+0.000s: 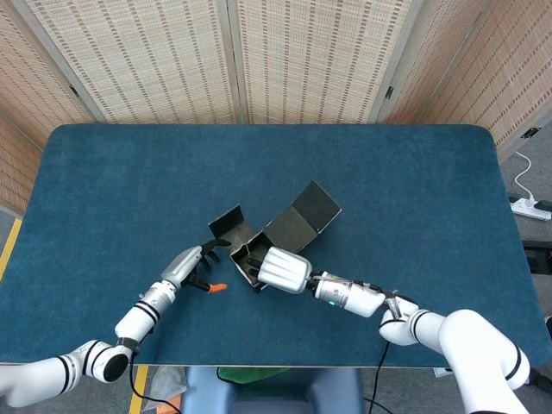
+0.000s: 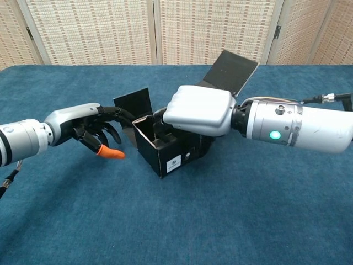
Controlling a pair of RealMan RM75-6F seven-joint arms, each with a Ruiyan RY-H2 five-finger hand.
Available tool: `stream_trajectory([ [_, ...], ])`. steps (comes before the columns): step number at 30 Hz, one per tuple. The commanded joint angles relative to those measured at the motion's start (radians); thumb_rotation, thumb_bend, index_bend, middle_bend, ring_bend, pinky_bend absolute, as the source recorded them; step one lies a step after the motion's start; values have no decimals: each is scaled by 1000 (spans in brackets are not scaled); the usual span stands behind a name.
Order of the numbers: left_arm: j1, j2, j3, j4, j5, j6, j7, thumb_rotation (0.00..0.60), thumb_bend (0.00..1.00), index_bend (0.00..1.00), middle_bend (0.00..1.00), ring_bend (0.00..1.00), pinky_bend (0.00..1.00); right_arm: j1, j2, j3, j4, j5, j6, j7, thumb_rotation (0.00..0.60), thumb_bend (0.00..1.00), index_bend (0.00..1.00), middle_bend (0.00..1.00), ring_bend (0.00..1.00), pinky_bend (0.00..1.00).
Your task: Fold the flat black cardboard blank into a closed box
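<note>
The black cardboard box [image 1: 247, 253] stands half-formed near the table's front edge, open at the top, with a small label on its front wall [image 2: 173, 161]. Its long lid flap [image 1: 304, 217] sticks up and back to the right, and a side flap [image 1: 227, 225] stands out to the left. My right hand [image 1: 282, 269] lies over the box's right side, fingers reaching down inside and holding its wall [image 2: 198, 110]. My left hand [image 1: 189, 264] hovers just left of the box with its fingers spread and holds nothing; its orange thumb tip [image 2: 110, 153] points to the right.
The blue table [image 1: 388, 190] stretches wide behind and to both sides of the box. Woven screens [image 1: 293, 52] stand behind the far edge. A white power strip [image 1: 530, 207] lies on the floor at the right.
</note>
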Motion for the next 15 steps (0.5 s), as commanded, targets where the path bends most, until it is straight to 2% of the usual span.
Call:
stream_trajectory([
  [1,22,34,-8,-60,-21,33,41,600,201,87,65,114,424,-8,10,8,-6,8,24,19,600,19,69,72,742,1000],
  [5,40,70,-16,-110,-21,58,57,600,201,32,3,20,334,-47,60,29,-75,49,62,29,600,18,24,46,733,1000],
  [9,61,119,-25,-151,-10,86,53,600,200,22,1,14,314,-141,174,45,-280,175,51,52,600,19,22,65,729,1000],
  [12,77,153,-33,-168,-7,102,36,600,198,17,1,8,310,-211,270,31,-464,281,12,96,600,19,22,98,726,1000],
  [15,93,177,-42,-176,-13,114,16,600,199,17,1,8,309,-268,336,6,-604,370,-34,170,600,19,22,119,726,1000],
])
